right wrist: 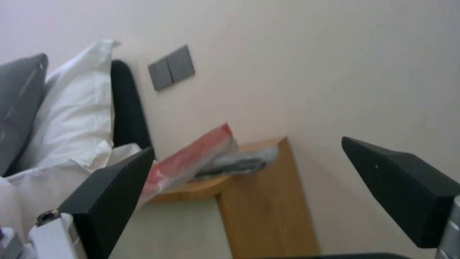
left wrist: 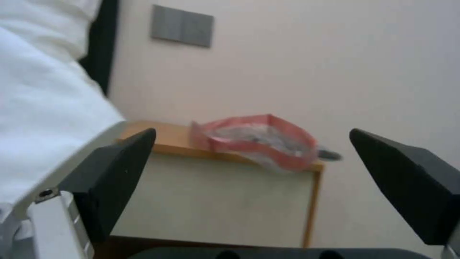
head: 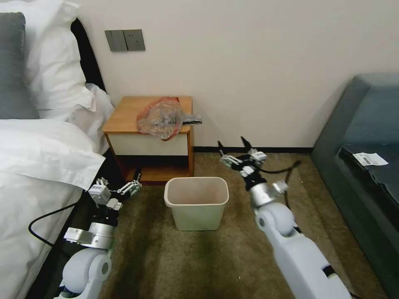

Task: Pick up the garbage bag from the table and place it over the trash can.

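The crumpled clear garbage bag (head: 161, 118) with red edges lies on the right half of the wooden table (head: 129, 111), drooping over its front edge. Both wrist views show the garbage bag (left wrist: 261, 144) (right wrist: 192, 162) from below on the table (left wrist: 168, 138) (right wrist: 261, 194). The cream-white trash can (head: 196, 203) stands on the carpet in front of the table, empty. My left gripper (head: 120, 187) hangs low beside the bed, left of the trash can, open. My right gripper (head: 235, 150) is raised right of the trash can, below table height, open. Nothing is held.
The bed with white sheets (head: 37, 166) and pillows borders the left side. A dark sofa (head: 365, 158) stands at the right with a paper slip (head: 370, 158) on it. A dark object (head: 193, 121) sticks out behind the bag. Brown carpet (head: 187, 261) lies between the arms.
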### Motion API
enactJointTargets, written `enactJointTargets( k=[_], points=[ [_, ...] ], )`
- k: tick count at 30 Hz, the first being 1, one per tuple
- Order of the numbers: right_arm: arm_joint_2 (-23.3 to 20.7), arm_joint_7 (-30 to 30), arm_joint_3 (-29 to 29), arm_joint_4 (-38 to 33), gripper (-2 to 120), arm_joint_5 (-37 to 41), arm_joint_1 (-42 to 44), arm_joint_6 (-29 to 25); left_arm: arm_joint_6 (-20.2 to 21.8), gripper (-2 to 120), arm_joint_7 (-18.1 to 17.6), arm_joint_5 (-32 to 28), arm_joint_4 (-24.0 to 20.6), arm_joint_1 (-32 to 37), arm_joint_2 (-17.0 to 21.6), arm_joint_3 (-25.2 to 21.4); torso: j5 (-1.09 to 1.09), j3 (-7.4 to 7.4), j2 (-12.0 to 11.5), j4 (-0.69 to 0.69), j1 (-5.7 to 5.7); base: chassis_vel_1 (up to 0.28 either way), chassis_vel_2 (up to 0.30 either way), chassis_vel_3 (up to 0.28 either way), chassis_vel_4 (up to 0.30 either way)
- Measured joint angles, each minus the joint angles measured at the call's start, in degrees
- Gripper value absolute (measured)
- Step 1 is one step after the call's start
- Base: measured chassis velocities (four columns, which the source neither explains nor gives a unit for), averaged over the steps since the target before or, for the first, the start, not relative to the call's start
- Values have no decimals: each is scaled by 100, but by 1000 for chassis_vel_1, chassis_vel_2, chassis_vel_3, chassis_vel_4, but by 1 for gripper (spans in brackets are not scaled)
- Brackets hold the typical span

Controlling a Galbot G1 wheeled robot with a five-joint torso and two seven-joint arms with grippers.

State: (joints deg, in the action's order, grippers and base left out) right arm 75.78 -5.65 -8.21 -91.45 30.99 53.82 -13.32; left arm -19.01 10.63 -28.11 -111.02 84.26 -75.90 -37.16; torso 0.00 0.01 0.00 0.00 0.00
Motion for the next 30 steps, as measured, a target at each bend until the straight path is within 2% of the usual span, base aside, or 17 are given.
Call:
enactJointTargets(
  k=[3, 9, 16, 19, 20, 23, 24, 27, 30],
  points=[
    [118, 143, 160, 239, 100, -52, -248, 20, -7, 100, -57, 35, 56, -38, -118, 4, 0, 0, 0, 0, 0, 0, 0, 0, 0],
    [228, 267, 466, 1224, 100, -1299, -1036, -81, -48, 100, -78, 92, 154, -50, -222, 71, 0, 0, 0, -1, 0, 0, 0, 0, 0],
    [173, 419, 802, 2003, 100, -1486, -1710, -140, -60, 100, -75, 103, 170, -64, -241, 85, 1, 0, 0, -1, 0, 0, 0, 0, 0],
    [206, 540, 1005, 2719, 100, -1988, -2220, -303, -64, 100, -72, 125, 179, -58, -248, 98, 0, 0, 0, -1, 0, 0, 0, 0, 0],
    [206, 540, 1005, 2719, 100, -1988, -2220, -303, -64, 100, -72, 125, 179, -58, -248, 98, 0, 0, 0, -1, 0, 0, 0, 0, 0],
    [277, 474, 1220, 3461, 100, -2823, -2682, -651, -88, 100, -65, 151, 206, -54, -274, 100, 0, 0, 0, -1, 0, 0, 0, 0, 0],
    [277, 474, 1220, 3461, 100, -2823, -2682, -651, -88, 100, -65, 151, 206, -54, -274, 100, 0, 0, 0, -1, 0, 0, 0, 0, 0],
    [418, 452, 1400, 4059, 100, -3605, -3122, -948, -98, 100, -61, 174, 214, -60, -324, 129, 1, 0, 0, -1, 0, 0, 0, 0, 0],
    [565, 506, 1413, 4332, 100, -3985, -3358, -1051, -100, 100, -60, 199, 221, -62, -357, 156, 0, 0, 0, -1, 0, 0, 0, 0, 0]
  ],
)
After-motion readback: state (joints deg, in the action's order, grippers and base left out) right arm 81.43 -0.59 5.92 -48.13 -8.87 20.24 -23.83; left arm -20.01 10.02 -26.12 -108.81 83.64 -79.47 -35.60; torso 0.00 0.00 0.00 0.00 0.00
